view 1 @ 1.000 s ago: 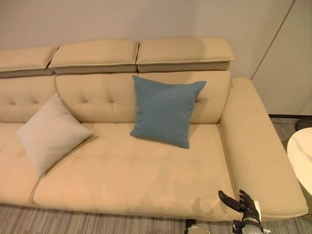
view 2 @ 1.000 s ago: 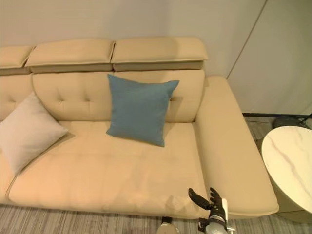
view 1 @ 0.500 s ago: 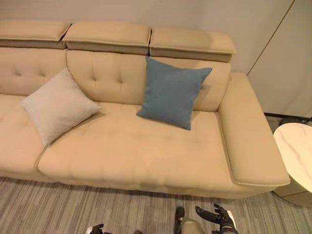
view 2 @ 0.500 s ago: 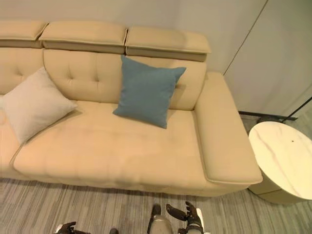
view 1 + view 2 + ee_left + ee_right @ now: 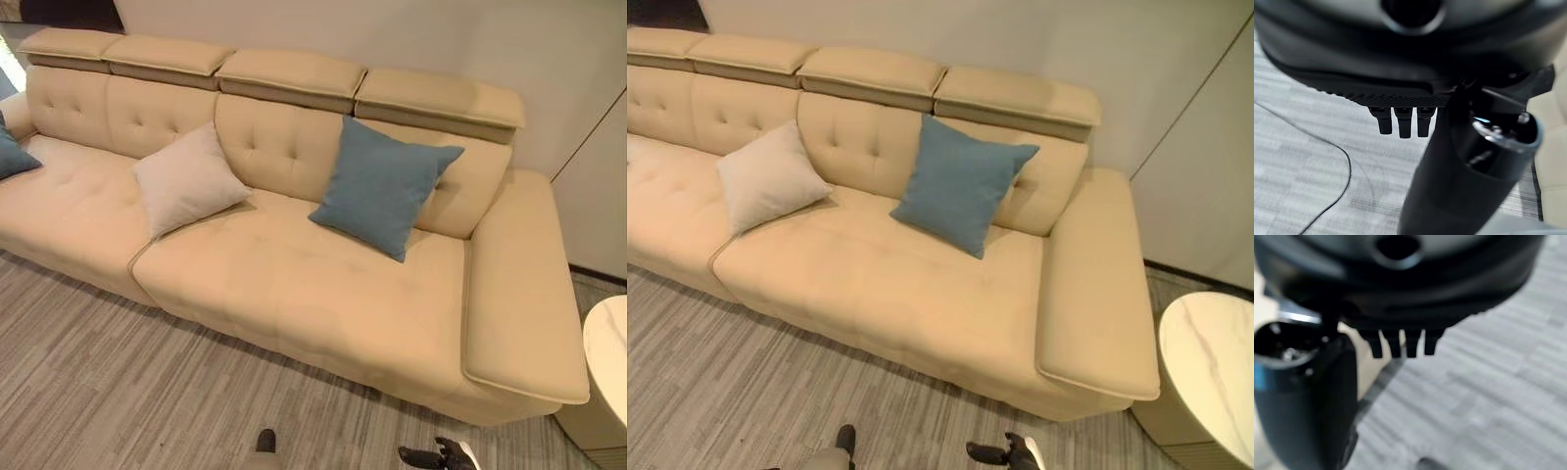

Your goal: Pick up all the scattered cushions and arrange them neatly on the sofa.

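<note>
Surveying the sofa [image 5: 294,294] from a standing position on the striped floor [image 5: 88,392].

Cushions on the seat: a blue cushion [image 5: 382,186] leans against the backrest toward the right end, one corner down on the seat, sitting diamond-wise and not square. A cream cushion [image 5: 186,181] lies near the middle, also tilted, resting against the backrest over the seam between two seat sections. A second blue cushion [image 5: 12,157] is cut off at the far left edge; a corner is all I can see, so its pose is unclear.

Floor in front of the sofa: no cushion lying on the visible part. A round marble side table [image 5: 1210,362] stands just beside the right armrest, nothing on it.

Hands: right hand [image 5: 436,456] hangs low near the bottom edge, in front of the sofa's right end, fingers spread loosely, holding nothing. In its wrist view the right hand's fingers [image 5: 1400,343] point at a slant toward the floor, empty. Left hand's fingers [image 5: 1400,126] likewise hang over the floor, nothing held.

Progress, as a judgement: the cushions in sight are all on the sofa, so the picking-up looks largely done. What remains seems to be tidying: the cream and blue cushions sit skewed and unevenly spaced. Whether more cushions lie beyond the left edge I cannot tell.
</note>
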You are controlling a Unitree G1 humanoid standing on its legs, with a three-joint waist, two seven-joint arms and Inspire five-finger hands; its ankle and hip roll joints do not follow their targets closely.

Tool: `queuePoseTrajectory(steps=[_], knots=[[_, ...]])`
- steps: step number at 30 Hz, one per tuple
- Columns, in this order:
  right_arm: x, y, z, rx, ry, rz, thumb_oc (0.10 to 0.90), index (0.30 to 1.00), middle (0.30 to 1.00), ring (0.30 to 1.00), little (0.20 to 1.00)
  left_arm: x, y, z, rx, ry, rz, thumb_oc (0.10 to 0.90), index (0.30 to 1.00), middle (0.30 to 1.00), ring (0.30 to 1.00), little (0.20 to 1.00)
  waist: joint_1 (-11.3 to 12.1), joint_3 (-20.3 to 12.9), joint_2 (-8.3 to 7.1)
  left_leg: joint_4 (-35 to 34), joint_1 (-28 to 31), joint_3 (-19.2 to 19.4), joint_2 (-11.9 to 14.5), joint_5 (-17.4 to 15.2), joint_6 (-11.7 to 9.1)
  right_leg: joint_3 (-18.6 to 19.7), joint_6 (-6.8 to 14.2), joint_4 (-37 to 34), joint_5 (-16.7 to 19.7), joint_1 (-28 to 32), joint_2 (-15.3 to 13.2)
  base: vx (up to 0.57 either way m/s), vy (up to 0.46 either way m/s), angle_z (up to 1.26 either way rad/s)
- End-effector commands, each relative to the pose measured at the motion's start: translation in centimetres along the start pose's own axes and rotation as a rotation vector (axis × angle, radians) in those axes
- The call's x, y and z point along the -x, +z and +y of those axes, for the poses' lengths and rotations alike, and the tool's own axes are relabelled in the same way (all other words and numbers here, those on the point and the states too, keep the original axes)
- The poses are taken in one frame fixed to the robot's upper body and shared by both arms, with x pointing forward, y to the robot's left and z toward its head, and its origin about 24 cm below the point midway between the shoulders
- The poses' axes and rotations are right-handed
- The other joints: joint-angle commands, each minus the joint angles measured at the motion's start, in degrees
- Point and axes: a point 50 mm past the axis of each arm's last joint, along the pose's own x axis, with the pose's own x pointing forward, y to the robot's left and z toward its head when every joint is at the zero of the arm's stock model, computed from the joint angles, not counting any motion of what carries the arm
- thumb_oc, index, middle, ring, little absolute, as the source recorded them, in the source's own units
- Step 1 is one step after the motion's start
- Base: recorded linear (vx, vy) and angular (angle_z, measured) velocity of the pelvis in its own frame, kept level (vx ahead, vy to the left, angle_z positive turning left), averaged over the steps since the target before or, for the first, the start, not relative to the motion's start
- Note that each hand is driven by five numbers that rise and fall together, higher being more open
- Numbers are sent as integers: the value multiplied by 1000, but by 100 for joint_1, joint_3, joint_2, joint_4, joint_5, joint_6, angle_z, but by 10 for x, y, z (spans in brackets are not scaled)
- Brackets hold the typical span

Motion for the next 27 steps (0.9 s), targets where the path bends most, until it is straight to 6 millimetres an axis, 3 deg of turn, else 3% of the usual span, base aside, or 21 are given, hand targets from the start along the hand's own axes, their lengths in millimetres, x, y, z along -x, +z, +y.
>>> queuePoseTrajectory(steps=[1,2,5,7,9,12,16,21,27], knots=[[-3,11,-10,-26,-51,-21,800,900,900,900,900,-2,32,6,62,42,-89,800,900,900,900,900,-43,370,-97,7,-521,58,-640,-208,166,56,515,-1694,804,1005,-99,-371,-30,26],[-2,0,-7,-14,-40,21,800,900,900,900,900,-1,34,3,54,34,-94,800,900,900,900,900,-95,444,-170,234,-431,391,-516,-456,181,-137,536,-1714,909,928,-237,-340,-13,33],[1,-19,-3,1,-28,90,800,900,900,900,900,-1,30,0,10,24,-88,800,900,900,900,900,-205,412,-289,799,-204,585,-382,-971,228,-480,548,-1794,1068,838,-506,-223,16,44],[3,-29,-1,-16,-25,134,800,900,900,900,900,0,27,-2,-29,21,-85,800,900,900,900,900,-313,319,-301,770,235,770,-164,-1218,207,-672,576,-1867,1120,807,-613,-96,64,61],[5,-36,0,-49,-24,163,800,900,900,900,900,1,28,-6,-72,15,-107,800,900,900,900,900,-440,206,-199,360,741,876,-23,-1158,106,-843,656,-1993,1167,839,-635,-10,137,103],[5,-34,1,-104,-27,170,800,900,900,900,900,2,31,-10,-94,-1,-122,800,900,900,900,900,-504,68,-48,-452,942,689,-229,-952,31,-979,753,-2041,1295,855,-657,15,150,68],[3,-34,-8,-109,-32,171,800,900,900,900,900,1,39,-8,-106,-6,-153,800,900,900,900,900,-496,-16,16,-989,1197,614,-366,-811,16,-1031,814,-2171,1344,948,-650,7,132,31],[0,-26,-12,-79,-33,147,800,900,900,900,900,1,46,-7,-114,-8,-175,800,900,900,900,900,-431,-34,11,-1128,1261,540,-434,-783,37,-1057,871,-2283,1409,996,-665,-32,78,16],[-3,-15,-15,-45,-34,103,800,900,900,900,900,1,37,-7,-155,-15,-147,800,900,900,900,900,-328,-37,-20,-1128,1238,570,-518,-839,44,-1097,995,-2545,1623,1028,-721,-46,50,-3]])
